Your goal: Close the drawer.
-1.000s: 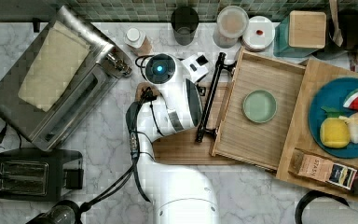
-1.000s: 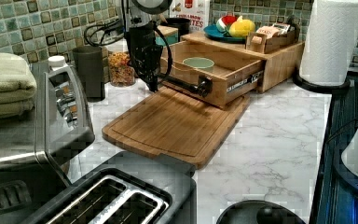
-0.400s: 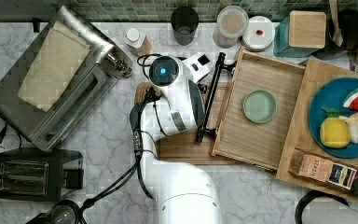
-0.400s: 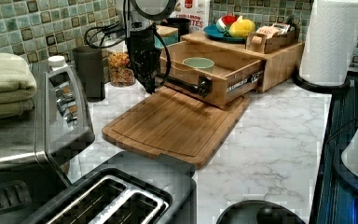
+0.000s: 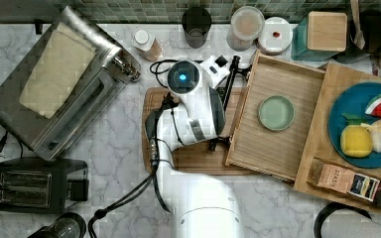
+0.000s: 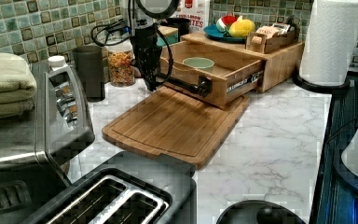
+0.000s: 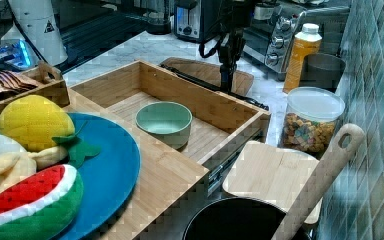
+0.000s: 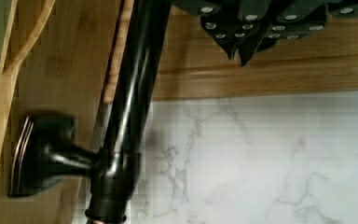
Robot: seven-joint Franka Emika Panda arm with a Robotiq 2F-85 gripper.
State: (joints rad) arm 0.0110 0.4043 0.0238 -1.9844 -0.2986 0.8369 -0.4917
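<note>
The drawer (image 5: 278, 144) is a shallow light-wood tray that stands pulled out of its cabinet, with a green bowl (image 5: 276, 113) inside. Its long black bar handle (image 5: 230, 82) runs along the front; in the wrist view the handle (image 8: 135, 93) passes right beside my gripper (image 8: 240, 51). The fingertips are together with nothing between them, a little off the bar on the side away from the drawer. In the left view my gripper (image 6: 150, 84) points down at the handle's far end, above the marble by the cutting board's back corner. In the right view my gripper (image 7: 225, 82) hangs just beyond the drawer's front rim (image 7: 200, 102).
A bamboo cutting board (image 6: 177, 126) lies on the marble in front of the drawer. A toaster oven (image 5: 64, 84) and a toaster (image 5: 30, 183) stand at the top view's left. Jars (image 5: 245, 25) line the tiled wall. A blue plate (image 5: 342, 99) with toy fruit sits on the cabinet top.
My arm has shifted a little toward the top view's right, bringing the gripper closer to the drawer's handle. The drawer has not moved.
</note>
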